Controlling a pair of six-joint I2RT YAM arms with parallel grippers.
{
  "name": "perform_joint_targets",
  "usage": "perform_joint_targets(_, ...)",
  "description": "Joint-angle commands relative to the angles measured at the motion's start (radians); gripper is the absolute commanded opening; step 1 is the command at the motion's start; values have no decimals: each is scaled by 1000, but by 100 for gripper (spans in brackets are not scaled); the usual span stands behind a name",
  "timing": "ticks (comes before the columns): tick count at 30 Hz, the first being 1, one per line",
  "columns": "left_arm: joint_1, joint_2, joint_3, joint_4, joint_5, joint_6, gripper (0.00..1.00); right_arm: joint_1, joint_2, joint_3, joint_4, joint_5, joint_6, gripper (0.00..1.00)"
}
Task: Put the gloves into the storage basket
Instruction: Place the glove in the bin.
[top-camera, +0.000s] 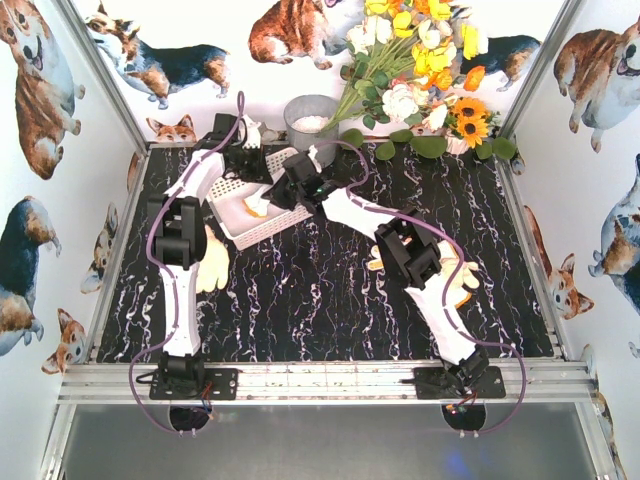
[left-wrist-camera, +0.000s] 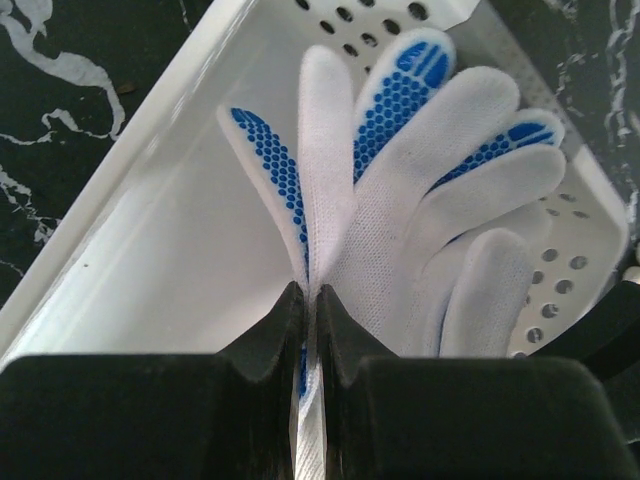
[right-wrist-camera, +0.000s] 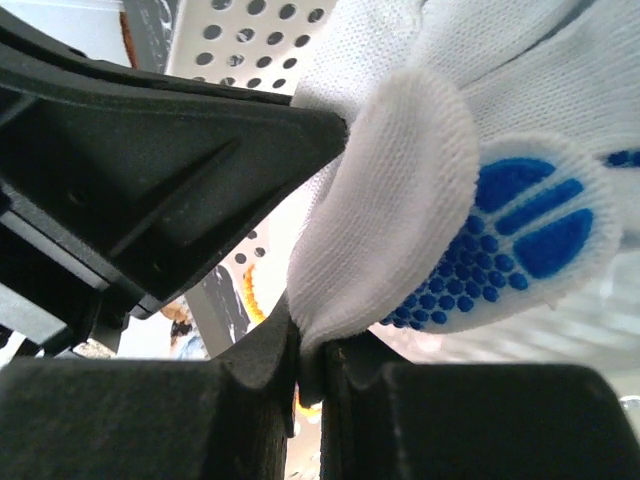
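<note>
- The left arm (top-camera: 180, 235) rises from its base, bends at the elbow and reaches toward 1 o'clock over the storage basket (left-wrist-camera: 130, 160).
- The left gripper (left-wrist-camera: 310, 295) has its jaws pinched tight on the blue-dotted white glove (left-wrist-camera: 420, 200), whose fingers fan out above the basket floor.
- The right arm (top-camera: 410, 255) stretches toward 10 o'clock to the same basket.
- The right gripper (right-wrist-camera: 305, 340) is nearly closed, nipping a fold of blue-dotted white glove fabric; I cannot tell whether it is the same glove.
- The basket sits at 11 o'clock on the table (top-camera: 330, 300).
- A cream glove (top-camera: 212, 262) lies beside the left arm, and a yellow glove (top-camera: 462, 285) lies partly under the right arm.
</note>
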Motion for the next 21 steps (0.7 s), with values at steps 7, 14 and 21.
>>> perform_joint_targets(7, 8, 76, 86, -58, -95, 128, 0, 35, 129, 216, -167, 35, 86, 0)
perform_joint_targets(14, 16, 72, 75, -31, -80, 89, 13, 48, 201, 346, -300, 52, 145, 0)
perform_joint_targets(21, 46, -52, 15, 31, -64, 21, 42, 55, 200, 348, -365, 98, 180, 0)
